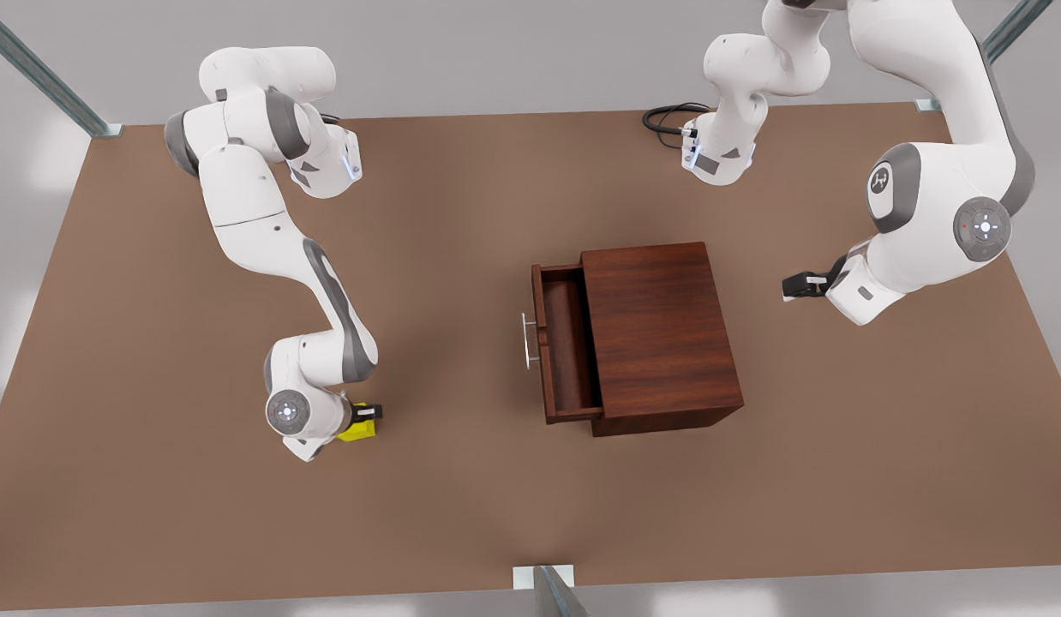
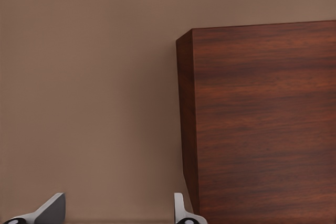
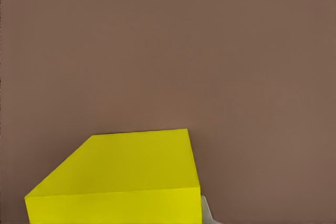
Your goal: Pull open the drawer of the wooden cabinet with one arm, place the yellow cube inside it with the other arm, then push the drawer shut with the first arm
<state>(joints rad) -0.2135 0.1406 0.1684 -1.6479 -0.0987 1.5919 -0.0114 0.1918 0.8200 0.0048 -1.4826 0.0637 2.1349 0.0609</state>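
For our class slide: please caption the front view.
Drawer of the cabinet open; right claw at the yellow cube.

Front view high overhead, facing down on table (image 1: 153, 514) — wrist views close, low, sharing its surface.

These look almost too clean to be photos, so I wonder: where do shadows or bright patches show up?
Front view: soft light, no hard shadows, only faint shading on the table. Left wrist view, left jaws open beside the cabinet: its narrow face is darker than the broad one. Right wrist view, right jaws at the cube: one face brighter, no glare.
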